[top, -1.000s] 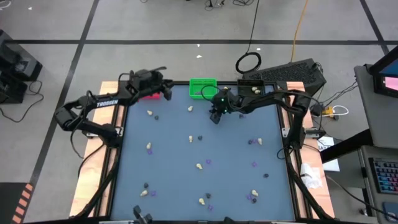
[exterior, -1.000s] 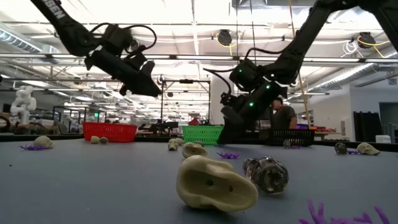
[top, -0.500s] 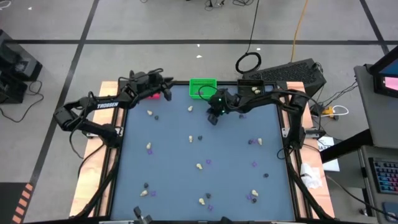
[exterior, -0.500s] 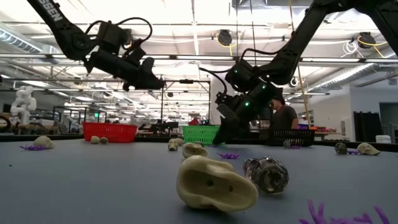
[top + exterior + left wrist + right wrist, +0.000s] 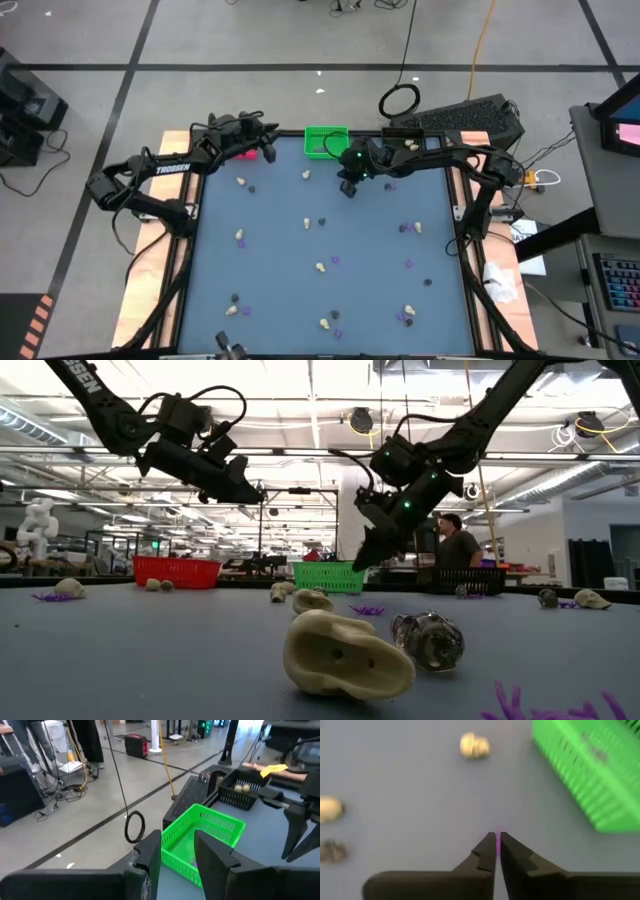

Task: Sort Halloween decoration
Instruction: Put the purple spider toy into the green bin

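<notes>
Far left at the back edge of the blue table: left gripper poised in the air above and just beside the red bin, fingers apart, nothing visible between them in the left wrist view. Contents of the red bin hidden from above by the arm.

Centre back: green bin, contents too faint to make out. Just in front of it and slightly to the right, right gripper lifted clear of the table, tips pinched together, empty, above a flat purple bit on the table, apparently about to open and reach for it.

Further right at the back: black bin, with a few cream-white lumps already inside.

Sorting judged to be at an early stage. Across the table, left to right, plenty left loose: a cream lump and a dark lump near the left arm, another cream piece close to the green bin, a purple bit mid-table, and more of all three kinds scattered well apart towards the front edge and the right side. Roughly twenty trinkets yet to be lifted, against only a handful visibly binned.
</notes>
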### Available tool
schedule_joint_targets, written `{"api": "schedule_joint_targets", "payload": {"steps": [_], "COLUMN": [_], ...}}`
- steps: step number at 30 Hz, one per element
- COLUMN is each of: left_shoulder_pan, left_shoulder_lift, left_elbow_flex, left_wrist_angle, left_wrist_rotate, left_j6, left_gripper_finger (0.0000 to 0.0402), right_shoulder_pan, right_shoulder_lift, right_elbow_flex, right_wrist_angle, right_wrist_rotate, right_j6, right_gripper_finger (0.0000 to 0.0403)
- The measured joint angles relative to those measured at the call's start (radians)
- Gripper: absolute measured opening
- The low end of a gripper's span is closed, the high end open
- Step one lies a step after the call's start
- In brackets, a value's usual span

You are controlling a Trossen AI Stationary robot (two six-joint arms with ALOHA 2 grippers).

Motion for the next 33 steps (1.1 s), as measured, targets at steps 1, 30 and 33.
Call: {"api": "schedule_joint_targets", "payload": {"steps": [1,30,33], "left_shoulder_pan": [0.000,-0.127,-0.140], "left_shoulder_lift": [0.000,0.008,0.008], "left_elbow_flex": [0.001,-0.024,-0.024], "left_wrist_angle": [-0.001,-0.149,-0.167], "left_wrist_rotate": [0.006,0.119,0.087], "left_j6": [0.003,-0.004,-0.005], "left_gripper_finger": [0.0109,0.0108,0.0108], "right_shoulder_pan": [0.002,0.003,0.007], "right_shoulder_lift": [0.001,0.108,0.108], "right_elbow_flex": [0.000,0.001,0.004], "right_wrist_angle": [-0.017,0.056,0.050], "right_wrist_rotate": [0.000,0.001,0.019], "right_j6": [-0.011,-0.153,-0.155], "right_gripper_finger": [0.0031,0.0008,0.0010]}}
